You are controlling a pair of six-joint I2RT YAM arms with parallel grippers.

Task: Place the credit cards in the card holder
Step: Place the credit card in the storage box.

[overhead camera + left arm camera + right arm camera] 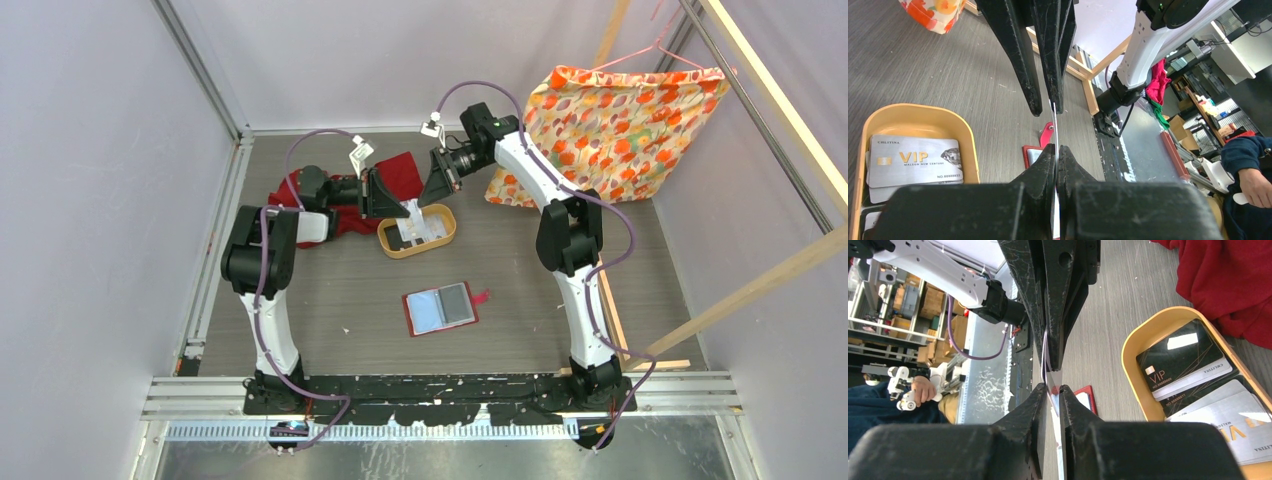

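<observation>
The left gripper (1057,148) is clamped tight on one credit card (1054,125), which is held on edge above the tabletop (330,300) and shows only as a thin pale line in both wrist views. The right gripper (1052,388) faces the left one head-on, tip to tip. Its jaws stand slightly apart with the free edge of the same card between them, and a narrow gap is visible beside the card. Both grippers hang over the far rim of the oval tan tray (918,112). The tray holds the remaining cards: a silver VIP card (913,160) lies on top at one end, and a black VIP card (1180,360) lies at the other. The card holder (440,308) lies opened flat on the tabletop, nearer the arm bases and well apart from the tray, with its snap tab pointing right. A red cloth (1233,280) lies bunched behind the tray.
</observation>
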